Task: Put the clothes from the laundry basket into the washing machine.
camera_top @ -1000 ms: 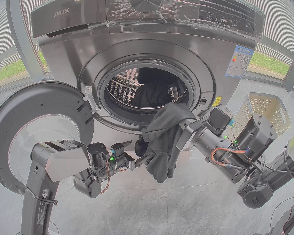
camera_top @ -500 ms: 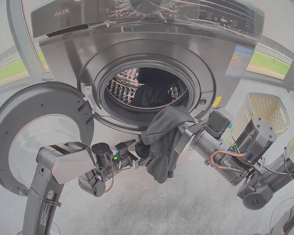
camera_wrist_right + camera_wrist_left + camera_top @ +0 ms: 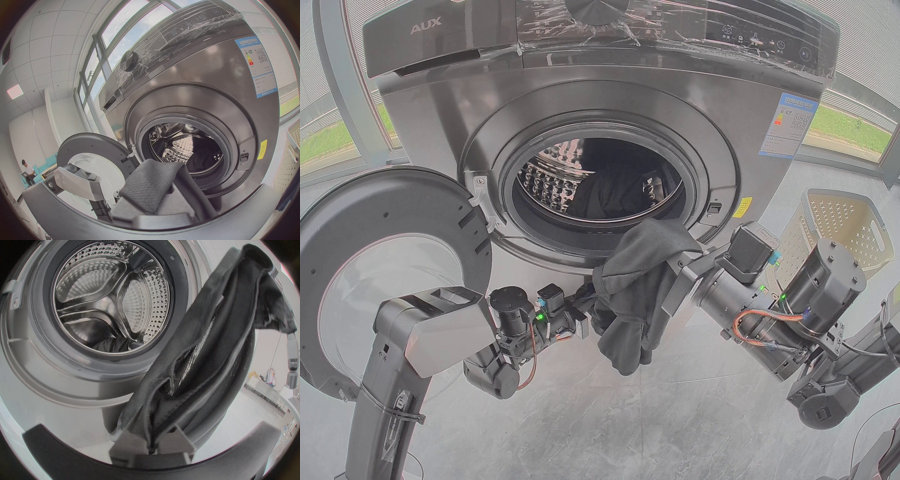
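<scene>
A dark grey garment hangs in front of the washing machine, just below its open drum mouth. My right gripper is shut on the garment's upper part, and the cloth drapes over its fingers. My left gripper is lower and to the left, shut on a fold of the garment, with the cloth pinched between its fingertips. More dark clothes lie inside the drum. The cream laundry basket stands at the right of the machine.
The round machine door is swung open to the left, close beside my left arm. A grey tiled floor lies below the garment. Windows run behind the machine on both sides.
My left gripper moved right and up to the hanging garment and shut on it; a second ago it was open. The right gripper with the garment barely moved.
</scene>
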